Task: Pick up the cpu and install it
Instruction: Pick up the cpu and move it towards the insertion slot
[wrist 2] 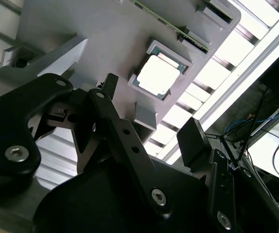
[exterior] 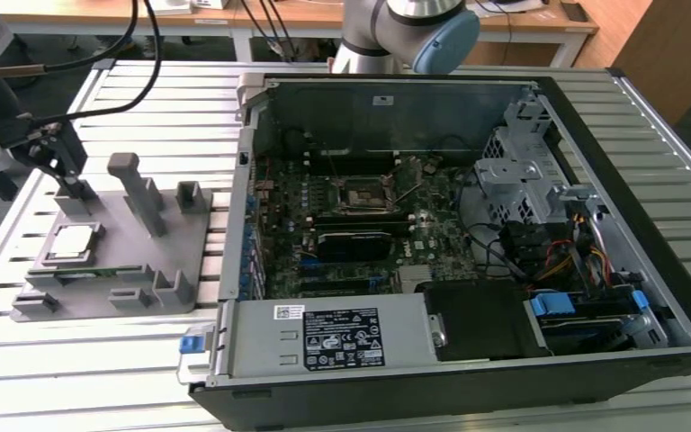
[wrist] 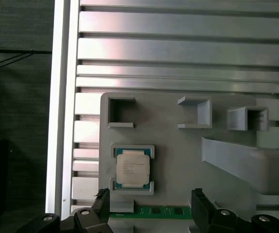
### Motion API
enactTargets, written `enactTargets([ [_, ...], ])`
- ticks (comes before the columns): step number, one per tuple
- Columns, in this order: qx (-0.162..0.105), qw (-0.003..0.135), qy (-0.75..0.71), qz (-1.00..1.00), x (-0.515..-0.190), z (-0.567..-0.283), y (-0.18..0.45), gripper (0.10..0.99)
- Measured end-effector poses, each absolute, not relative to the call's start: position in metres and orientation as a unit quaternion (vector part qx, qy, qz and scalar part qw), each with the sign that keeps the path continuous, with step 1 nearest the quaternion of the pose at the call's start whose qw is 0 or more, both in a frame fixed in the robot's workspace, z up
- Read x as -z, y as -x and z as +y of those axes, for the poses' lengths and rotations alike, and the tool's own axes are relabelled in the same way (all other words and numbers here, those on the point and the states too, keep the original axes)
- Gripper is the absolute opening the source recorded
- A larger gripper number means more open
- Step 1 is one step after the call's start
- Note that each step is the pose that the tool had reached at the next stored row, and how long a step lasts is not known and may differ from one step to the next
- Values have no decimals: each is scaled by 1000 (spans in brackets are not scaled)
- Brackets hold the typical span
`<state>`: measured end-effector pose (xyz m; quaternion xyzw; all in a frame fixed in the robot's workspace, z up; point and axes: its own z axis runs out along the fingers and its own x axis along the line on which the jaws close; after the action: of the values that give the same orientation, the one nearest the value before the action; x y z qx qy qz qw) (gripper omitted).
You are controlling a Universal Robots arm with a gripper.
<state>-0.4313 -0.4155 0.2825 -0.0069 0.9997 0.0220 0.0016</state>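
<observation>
My gripper (wrist 2: pixel 151 107) is matte black, its jointed links pinned with silver screws (wrist 2: pixel 159 196), and my arm (exterior: pixel 370 34) is silver-grey tubing with a pale blue cap (exterior: pixel 444 43).

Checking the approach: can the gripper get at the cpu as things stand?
Probably yes: the cpu lies uncovered in its grey fixture, nothing stands over it, and the open gripper hangs close by.

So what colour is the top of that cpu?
The cpu is shiny silver-grey, clearest in the first wrist view.
</observation>
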Motion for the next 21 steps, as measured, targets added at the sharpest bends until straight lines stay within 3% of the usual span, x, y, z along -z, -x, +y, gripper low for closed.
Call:
enactTargets([
  [21,-20,2,7,1000,-273,-416,431,761],
])
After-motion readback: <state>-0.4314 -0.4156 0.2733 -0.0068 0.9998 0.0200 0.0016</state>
